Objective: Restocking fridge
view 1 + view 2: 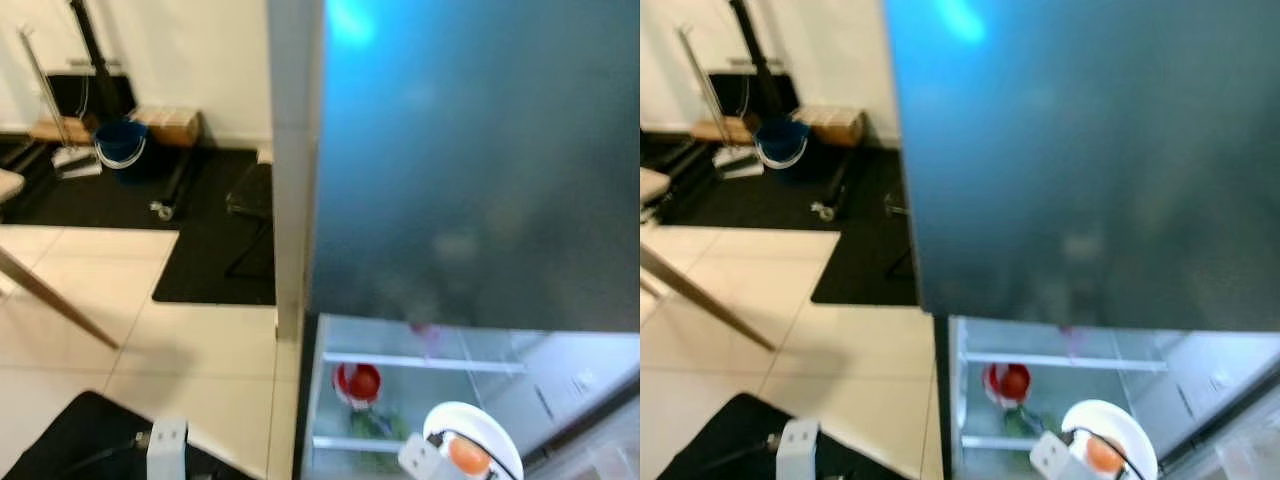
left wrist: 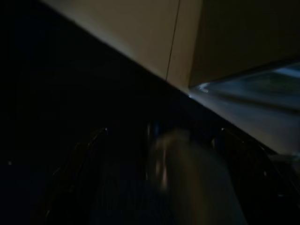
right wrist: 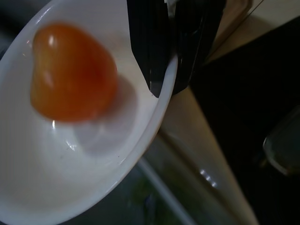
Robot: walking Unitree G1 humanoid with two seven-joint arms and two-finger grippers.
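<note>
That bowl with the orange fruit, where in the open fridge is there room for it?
The right gripper holds the white bowl by its rim. The glass shelf looks bare right of the red bowl. Lower down, by the greens, it is more crowded.

black ribbed claw (image 3: 173,47), silver wrist (image 1: 166,445)

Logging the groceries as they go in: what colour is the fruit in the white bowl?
Orange, shading to red, clearest in the right wrist view.
</note>
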